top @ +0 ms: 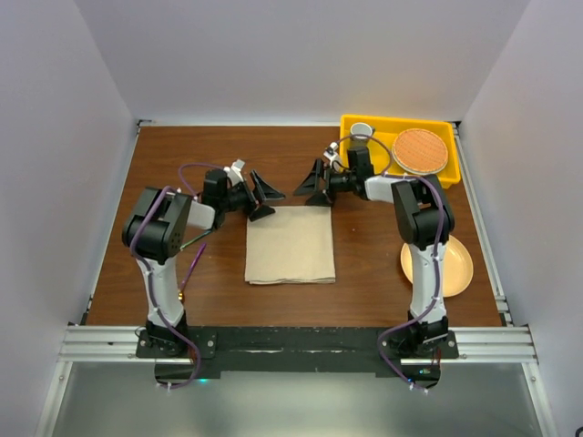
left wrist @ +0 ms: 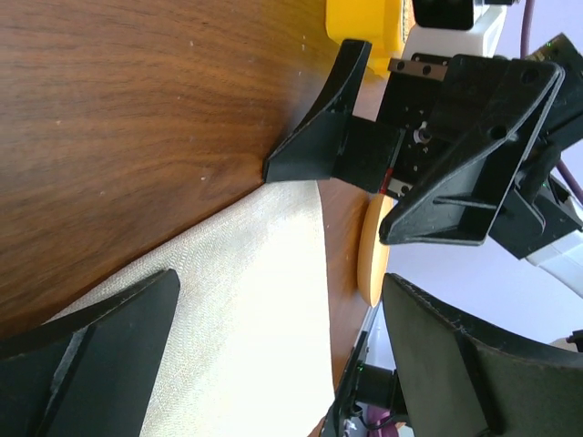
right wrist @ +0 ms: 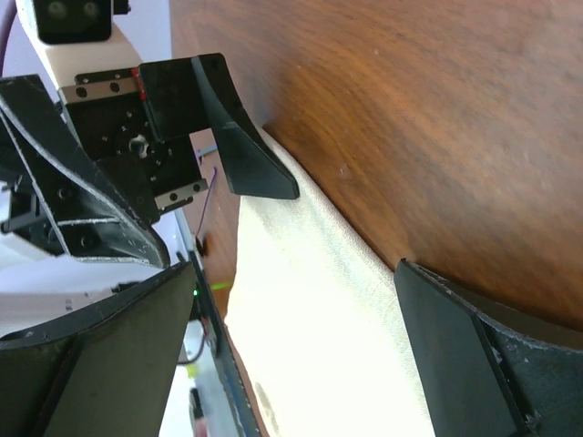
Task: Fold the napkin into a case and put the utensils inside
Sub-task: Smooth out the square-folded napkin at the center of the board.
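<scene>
top external: what's the risk, with left fingers (top: 267, 186) and right fingers (top: 307, 180) spread, pinching nothing, at the napkin's (top: 290, 244) far corners?
— a shallow pinch slips, or uneven lifts skew the fold

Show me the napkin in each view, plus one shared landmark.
Top external: napkin at centre.
Left wrist: napkin lower middle, reaching the bottom edge.
Right wrist: napkin lower middle, a bright diagonal strip.
Shared landmark: the brown wooden table beyond its edge.
</scene>
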You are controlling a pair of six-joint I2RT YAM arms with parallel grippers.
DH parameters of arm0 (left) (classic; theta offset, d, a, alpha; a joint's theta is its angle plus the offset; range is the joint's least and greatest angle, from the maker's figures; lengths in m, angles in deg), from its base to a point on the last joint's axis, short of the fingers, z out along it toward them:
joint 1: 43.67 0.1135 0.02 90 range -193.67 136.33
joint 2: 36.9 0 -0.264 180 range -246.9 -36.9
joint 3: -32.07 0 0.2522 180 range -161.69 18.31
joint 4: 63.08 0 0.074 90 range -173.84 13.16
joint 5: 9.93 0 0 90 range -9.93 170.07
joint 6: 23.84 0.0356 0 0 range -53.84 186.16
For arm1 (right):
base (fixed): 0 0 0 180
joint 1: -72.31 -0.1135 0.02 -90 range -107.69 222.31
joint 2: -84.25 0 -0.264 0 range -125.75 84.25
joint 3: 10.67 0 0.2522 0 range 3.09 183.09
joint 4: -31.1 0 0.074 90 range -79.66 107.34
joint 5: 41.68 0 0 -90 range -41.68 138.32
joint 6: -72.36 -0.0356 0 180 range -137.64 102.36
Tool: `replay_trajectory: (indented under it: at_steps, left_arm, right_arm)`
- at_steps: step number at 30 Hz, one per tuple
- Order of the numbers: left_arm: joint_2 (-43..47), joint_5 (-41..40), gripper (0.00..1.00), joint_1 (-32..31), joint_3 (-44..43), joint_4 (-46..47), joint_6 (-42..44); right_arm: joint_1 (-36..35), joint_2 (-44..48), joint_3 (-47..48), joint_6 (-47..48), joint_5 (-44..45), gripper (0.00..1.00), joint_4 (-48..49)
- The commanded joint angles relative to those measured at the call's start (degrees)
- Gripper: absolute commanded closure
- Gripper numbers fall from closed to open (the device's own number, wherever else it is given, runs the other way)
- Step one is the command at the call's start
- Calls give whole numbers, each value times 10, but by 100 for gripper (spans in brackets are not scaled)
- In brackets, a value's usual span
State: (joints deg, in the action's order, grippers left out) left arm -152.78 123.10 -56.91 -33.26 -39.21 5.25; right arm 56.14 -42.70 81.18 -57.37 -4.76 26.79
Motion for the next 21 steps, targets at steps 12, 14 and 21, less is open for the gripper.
replay_trajectory:
  at_steps: [12, 14, 21]
  left_arm:
    - [132, 17, 0, 19, 109, -87, 46]
    - [173, 20, 0, 19, 94, -108, 82]
    - [153, 32, 0, 12, 38, -74, 82]
  right_arm:
    - [-15, 138, 63, 108, 10, 2, -221]
    - [-22, 178, -3, 104, 7, 2, -238]
    - [-55, 246, -180, 62, -2, 2, -171]
